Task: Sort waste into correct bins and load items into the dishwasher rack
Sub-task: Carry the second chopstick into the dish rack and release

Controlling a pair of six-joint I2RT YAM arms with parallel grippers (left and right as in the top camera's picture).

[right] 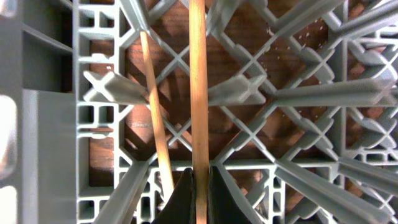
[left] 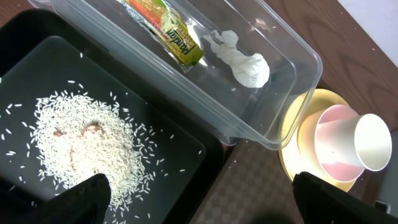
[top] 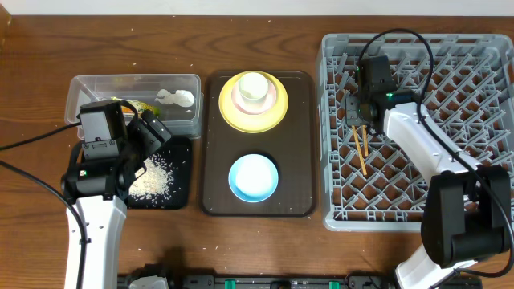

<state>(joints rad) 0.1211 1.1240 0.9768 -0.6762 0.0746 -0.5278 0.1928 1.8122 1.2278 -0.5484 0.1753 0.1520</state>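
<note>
Where the overhead camera looks down, the dishwasher rack (top: 329,120) holds the chopsticks (top: 361,154) on its grid floor, with the right gripper (top: 358,120) over their upper ends. The clear tub (top: 80,87) contains the snack wrapper (top: 140,106) and tissue (top: 175,98). The black tray (top: 181,172) beside it carries the rice (top: 152,177), and the left gripper (top: 157,132) hangs over both. On the brown serving tray (top: 213,160), a yellow plate (top: 229,112) bears the pink bowl (top: 278,98) and white cup (top: 254,86), with the blue bowl (top: 254,177) apart from them.

From the left wrist, the fingers (left: 93,196) stand wide above the rice, gripping nothing.

From the right wrist, the jaws pinch one chopstick, and the other lies just beside it.
</note>
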